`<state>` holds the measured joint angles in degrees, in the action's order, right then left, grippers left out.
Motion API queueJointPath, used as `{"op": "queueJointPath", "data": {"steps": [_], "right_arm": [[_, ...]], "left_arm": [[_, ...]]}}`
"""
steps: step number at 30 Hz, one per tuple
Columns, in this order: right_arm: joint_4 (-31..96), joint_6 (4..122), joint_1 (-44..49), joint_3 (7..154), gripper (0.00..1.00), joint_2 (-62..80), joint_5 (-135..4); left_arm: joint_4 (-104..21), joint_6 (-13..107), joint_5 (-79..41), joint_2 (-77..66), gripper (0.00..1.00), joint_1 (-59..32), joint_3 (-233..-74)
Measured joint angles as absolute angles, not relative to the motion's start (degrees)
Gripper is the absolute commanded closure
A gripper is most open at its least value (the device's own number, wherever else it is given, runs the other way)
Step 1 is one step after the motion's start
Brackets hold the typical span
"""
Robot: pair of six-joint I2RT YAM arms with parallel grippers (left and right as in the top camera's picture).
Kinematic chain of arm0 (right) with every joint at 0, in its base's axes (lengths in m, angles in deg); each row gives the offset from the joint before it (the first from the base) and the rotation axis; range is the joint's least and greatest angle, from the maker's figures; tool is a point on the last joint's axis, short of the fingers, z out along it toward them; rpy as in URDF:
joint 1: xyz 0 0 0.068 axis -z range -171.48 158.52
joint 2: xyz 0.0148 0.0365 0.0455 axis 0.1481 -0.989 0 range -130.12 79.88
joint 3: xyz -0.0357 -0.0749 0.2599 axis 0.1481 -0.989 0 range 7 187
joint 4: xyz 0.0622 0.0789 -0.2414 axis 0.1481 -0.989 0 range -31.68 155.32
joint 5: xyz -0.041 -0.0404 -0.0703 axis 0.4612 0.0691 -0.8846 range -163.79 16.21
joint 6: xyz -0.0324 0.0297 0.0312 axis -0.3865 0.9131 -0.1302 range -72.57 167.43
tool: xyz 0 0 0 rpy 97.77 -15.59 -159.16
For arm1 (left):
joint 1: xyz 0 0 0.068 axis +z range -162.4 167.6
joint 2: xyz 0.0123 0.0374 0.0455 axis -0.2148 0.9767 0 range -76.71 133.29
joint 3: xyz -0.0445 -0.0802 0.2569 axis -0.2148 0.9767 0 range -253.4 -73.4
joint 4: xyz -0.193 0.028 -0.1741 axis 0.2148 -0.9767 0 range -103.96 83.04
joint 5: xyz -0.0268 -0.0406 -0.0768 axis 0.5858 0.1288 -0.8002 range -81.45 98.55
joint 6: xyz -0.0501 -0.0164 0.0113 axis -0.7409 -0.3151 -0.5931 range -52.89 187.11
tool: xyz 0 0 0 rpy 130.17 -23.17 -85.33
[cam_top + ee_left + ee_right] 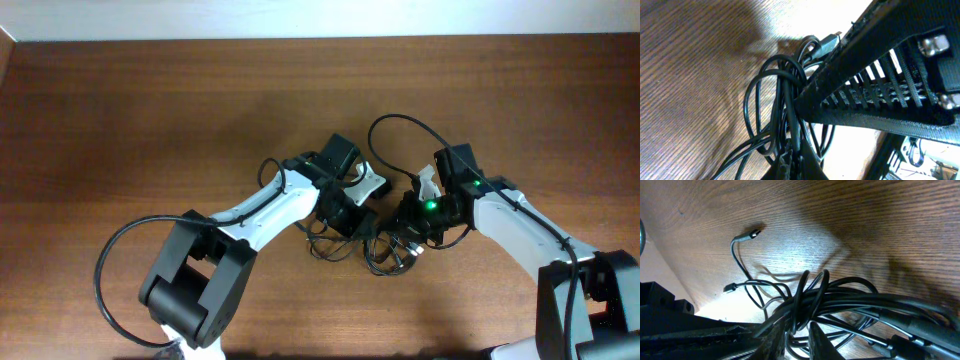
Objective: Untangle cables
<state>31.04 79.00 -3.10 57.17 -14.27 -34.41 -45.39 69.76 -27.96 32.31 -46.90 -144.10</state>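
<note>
Starting closest in, the left tool (345, 212) is clamped fully closed on the cables (385, 250). In the left wrist view several thin black loops run up between its slotted fingers (875, 80), and one plug (827, 42) pokes out beside the upper finger. Just beside it, the right tool (412, 222) has its jaws drawn close together with the bundled cords passing between them; whether they actually pinch the bundle cannot be told. In the right wrist view two loose ends stick out of the knot, one tipped with a grey plug (752, 233) and the other with a smaller connector (730, 287) nearer the tool. Seen from above, the tangle sits a little right of centre on the counter (150, 120), in its front half, between and partly under both tools. The surface is dark brown wood grain, matte, with a soft glare where light falls. Both arms crowd the front middle. Bare wood spreads wide on the left and in a broad band beyond the tools up to the far edge, where a pale wall (300, 18) runs along the counter.
</note>
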Motion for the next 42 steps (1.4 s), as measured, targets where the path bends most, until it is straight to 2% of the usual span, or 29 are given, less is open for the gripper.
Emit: {"op": "queueJointPath", "data": {"steps": [1,2,4,8,10,23,35,36,37,42], "right_arm": [[31.04,77.62,-3.1,57.17,0.7,-14.27,-33.76],[30.73,75.35,-3.1,57.17,0.68,-14.27,-32.86],[29.16,68.4,-3.1,57.09,0.67,-14.27,-30.94],[28.48,63.7,-3.1,57.07,0.69,-14.27,-31.33],[28.53,62.85,-3.1,57.07,0.75,-14.27,-33.36],[30.19,68.18,-3.95,57.07,0.77,-14.27,-38.72],[35.45,86.37,-10.25,56.8,0.78,-14.27,-50.06],[35.61,87.5,-10.88,56.8,0.82,-14.27,-51.09],[36.0,88.42,-11.47,56.74,0.96,-14.27,-51.92],[36.22,90.61,-12.13,56.69,0.96,-13.83,-52.86]], "left_arm": [[-45.37,69.74,-28.03,32.31,1.0,-46.9,-144.1],[-45.35,69.74,-28.16,32.31,1.0,-46.9,-144.1],[-45.33,69.76,-28.12,32.33,1.0,-46.88,-144.1],[-45.26,69.76,-28.16,32.33,1.0,-46.88,-143.94],[-45.26,69.74,-28.36,32.33,1.0,-46.9,-143.94],[-45.24,69.52,-28.36,32.39,1.0,-46.9,-143.94],[-45.04,69.24,-27.09,32.55,1.0,-46.77,-143.94],[-45.04,69.24,-27.05,32.55,1.0,-46.77,-143.94],[-45.04,69.17,-27.0,32.55,1.0,-46.77,-143.94],[-45.26,69.04,-26.11,32.55,1.0,-46.77,-143.88]]}}
